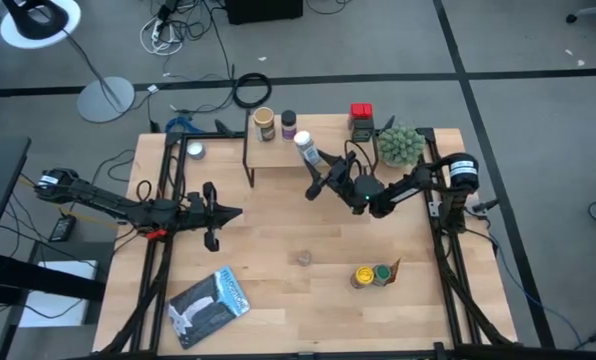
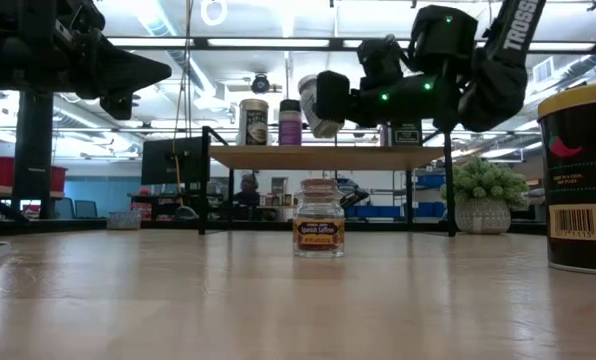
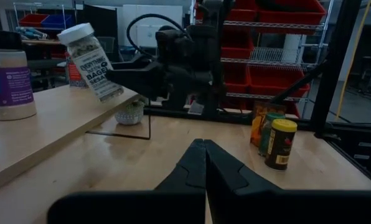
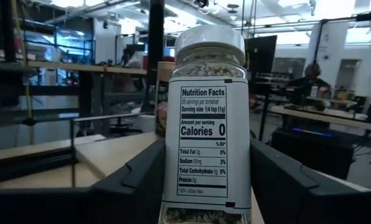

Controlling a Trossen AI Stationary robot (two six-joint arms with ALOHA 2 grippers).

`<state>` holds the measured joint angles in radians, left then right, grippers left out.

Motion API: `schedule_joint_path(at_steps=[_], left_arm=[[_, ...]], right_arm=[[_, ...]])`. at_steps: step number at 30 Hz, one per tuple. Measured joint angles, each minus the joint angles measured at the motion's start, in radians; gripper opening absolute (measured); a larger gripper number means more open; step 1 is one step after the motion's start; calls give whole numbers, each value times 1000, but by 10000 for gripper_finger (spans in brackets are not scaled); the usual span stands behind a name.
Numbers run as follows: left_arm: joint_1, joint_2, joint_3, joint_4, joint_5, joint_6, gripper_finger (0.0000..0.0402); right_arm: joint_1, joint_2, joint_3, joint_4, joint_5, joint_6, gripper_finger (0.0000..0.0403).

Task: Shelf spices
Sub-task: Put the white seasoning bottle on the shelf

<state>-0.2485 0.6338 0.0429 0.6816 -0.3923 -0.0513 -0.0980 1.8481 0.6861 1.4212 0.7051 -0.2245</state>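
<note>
The shelf (image 1: 323,135) is a low wooden riser at the table's far side, seen again in the low view (image 2: 328,156). Two spice jars (image 1: 265,122) (image 1: 289,124) stand on its left part, and a red tin (image 1: 361,120) stands at its right end. My right gripper (image 1: 316,168) is shut on a white-lidded seasoning jar (image 4: 205,118), held over the shelf board. My left gripper (image 1: 236,212) hovers shut over the table's left half, touching nothing. On the table stand a small jar (image 1: 304,258), a yellow-lidded jar (image 1: 363,276) and a green-lidded jar (image 1: 382,272). My right gripper pinches the lower body (image 4: 173,193) of the seasoning jar between its two fingers (image 4: 132,183), one on each side. The fingers reach in roughly level from the table's right and near side. The jar is lifted clear of the shelf board, lid up and tilted (image 3: 89,59).
A fuzzy green plant (image 1: 400,145) in a pot stands by the shelf's right end, close to my right arm. A flat silver-blue pouch (image 1: 210,305) lies near the front left. The middle of the table between the shelf and the small jar is bare wood.
</note>
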Motion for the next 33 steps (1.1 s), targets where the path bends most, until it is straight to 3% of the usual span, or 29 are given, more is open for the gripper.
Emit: schedule_joint_path(at_steps=[12,33], left_arm=[[0,0,0,3,0,24,2],[0,0,0,3,0,22,2]], right_arm=[[-68,-2,0,-79,-3,33,197],[-17,-2,-2,-175,33,34,235]])
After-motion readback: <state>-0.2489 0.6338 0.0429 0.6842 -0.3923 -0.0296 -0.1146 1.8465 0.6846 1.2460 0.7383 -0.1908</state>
